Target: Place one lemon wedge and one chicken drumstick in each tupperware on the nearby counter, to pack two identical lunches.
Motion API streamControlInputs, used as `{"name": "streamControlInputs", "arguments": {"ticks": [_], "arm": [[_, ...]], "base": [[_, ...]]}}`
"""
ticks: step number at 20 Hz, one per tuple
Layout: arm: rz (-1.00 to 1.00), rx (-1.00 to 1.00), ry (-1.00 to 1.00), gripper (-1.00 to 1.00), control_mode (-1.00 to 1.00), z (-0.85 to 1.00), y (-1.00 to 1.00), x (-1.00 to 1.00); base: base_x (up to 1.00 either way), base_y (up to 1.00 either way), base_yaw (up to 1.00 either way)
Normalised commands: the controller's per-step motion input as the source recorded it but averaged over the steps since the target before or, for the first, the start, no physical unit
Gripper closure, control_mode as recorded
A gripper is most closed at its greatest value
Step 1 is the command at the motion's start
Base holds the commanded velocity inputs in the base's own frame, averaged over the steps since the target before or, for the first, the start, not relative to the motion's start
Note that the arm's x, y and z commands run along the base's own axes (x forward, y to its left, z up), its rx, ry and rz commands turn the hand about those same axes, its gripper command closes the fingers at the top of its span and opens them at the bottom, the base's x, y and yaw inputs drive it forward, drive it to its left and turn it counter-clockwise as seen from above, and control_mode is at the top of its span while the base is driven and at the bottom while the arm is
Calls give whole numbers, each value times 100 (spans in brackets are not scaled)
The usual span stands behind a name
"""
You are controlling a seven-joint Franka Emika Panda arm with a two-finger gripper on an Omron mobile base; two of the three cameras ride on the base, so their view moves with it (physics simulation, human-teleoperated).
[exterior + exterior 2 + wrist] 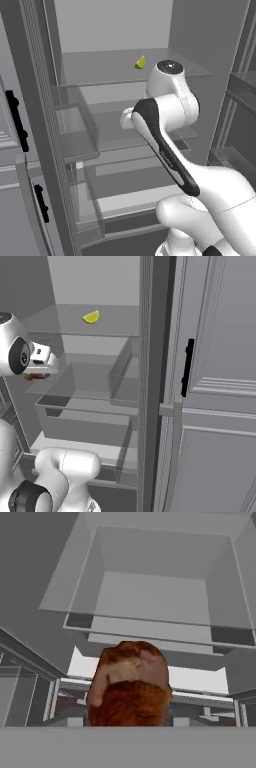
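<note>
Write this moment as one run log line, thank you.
place: open fridge | gripper: shut on chicken drumstick | lemon wedge: on upper shelf

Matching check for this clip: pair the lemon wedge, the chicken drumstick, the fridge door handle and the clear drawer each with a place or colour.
Things:
1. lemon wedge
2. chicken drumstick
3. fridge door handle
4. clear drawer

Descriptions:
A. grey
B. close in front of the hand camera, reddish brown
C. on the upper fridge shelf, yellow
D. see-through, below that shelf

Pairs: 1-C, 2-B, 3-A, 4-D
</note>
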Motion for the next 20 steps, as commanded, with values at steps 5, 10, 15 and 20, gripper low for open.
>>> {"name": "streamControlInputs", "arguments": {"ticks": [5, 10, 15, 20], "arm": [[0, -1, 33, 100, -100, -85, -37, -71], [0, 0, 33, 100, -100, -5, -68, -14], [0, 0, 9, 100, -100, -26, -58, -18], [0, 0, -13, 100, -100, -57, -41, -40]], "base": [[0, 0, 0], [0, 0, 0], [0, 0, 0], [0, 0, 0]]}}
